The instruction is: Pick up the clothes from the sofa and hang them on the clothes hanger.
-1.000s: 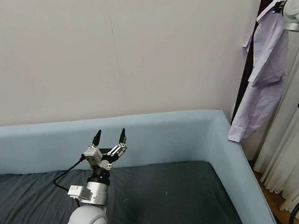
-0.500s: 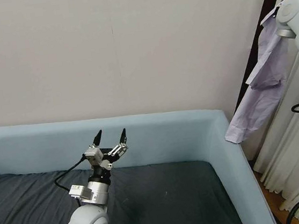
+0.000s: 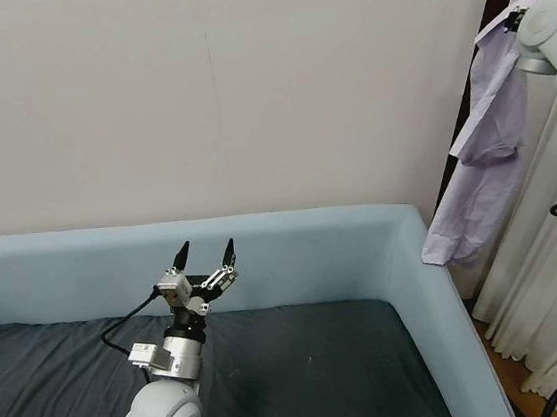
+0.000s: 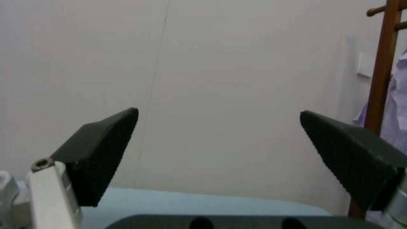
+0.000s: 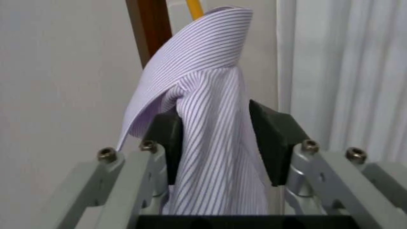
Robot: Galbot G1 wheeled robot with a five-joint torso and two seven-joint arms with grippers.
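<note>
The jaws of the left gripper stand wide apart and hold nothing. This gripper is parked, pointing upward, above the dark seat of the sofa, in front of its backrest.

Beyond the right end of the sofa, the jaws of the right gripper are opening around the striped shirt. They are letting go of the cloth just under the collar, and the collar fold rises above them. The shirt is already off the sofa. It hangs in the air past the sofa's right end, and one sleeve reaches down to about the level of the armrest. Just behind the shirt, still on the right of the sofa, is the dark wooden clothes stand, with something yellow near its top.

Compared with a second ago, the sofa and the left gripper have not moved, but the shirt has shifted slightly against the stand. I judge that the right arm is letting go of the collar near the top of the stand. The shirt hangs on the stand, and its release is in progress.
</note>
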